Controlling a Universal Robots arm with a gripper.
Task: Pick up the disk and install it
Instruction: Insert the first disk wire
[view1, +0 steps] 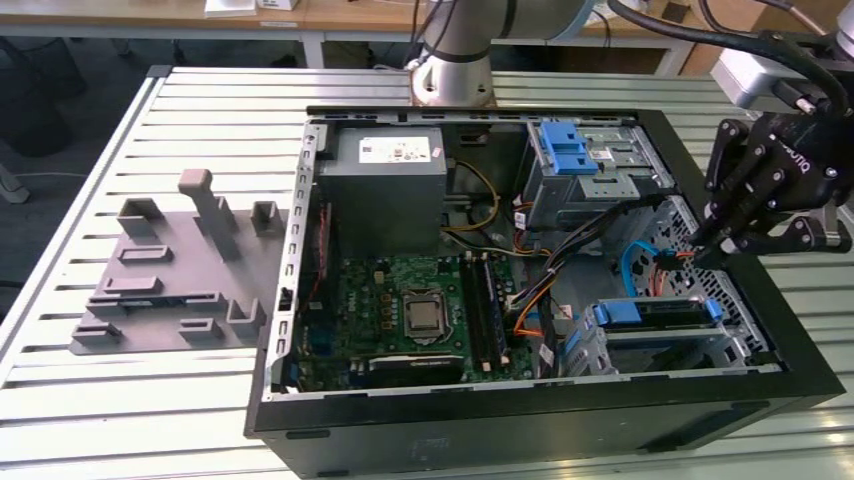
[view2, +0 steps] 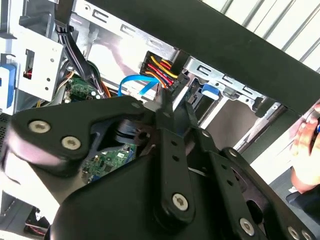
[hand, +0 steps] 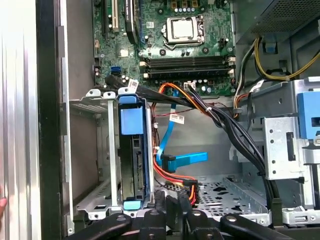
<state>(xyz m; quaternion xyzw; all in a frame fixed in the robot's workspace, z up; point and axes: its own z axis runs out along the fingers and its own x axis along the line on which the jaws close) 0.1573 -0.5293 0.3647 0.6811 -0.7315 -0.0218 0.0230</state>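
Disk seated in bay, gripper nearly closed above the case

On the exterior view's left, 1 grey fixture (view1: 160, 270) lies on the slatted table (view1: 200, 400), with bare slats around it. Next comes the open computer case (view1: 534, 430), where a grey box (view1: 387, 185) carries 1 white sticker (view1: 400, 151) whose print is too small to read. Farther right, the disk (view1: 654, 312) sits in a metal bay (view1: 747, 345) by the case's near wall. The gripper (view1: 697, 255) hangs just above it, fingers slightly apart with nothing between them, close to cables (view1: 641, 265).

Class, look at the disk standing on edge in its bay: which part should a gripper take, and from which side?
Probably the blue carrier's end tab on the disk. It faces the case's open side, while cage walls cover both flat faces, so come from the open side.
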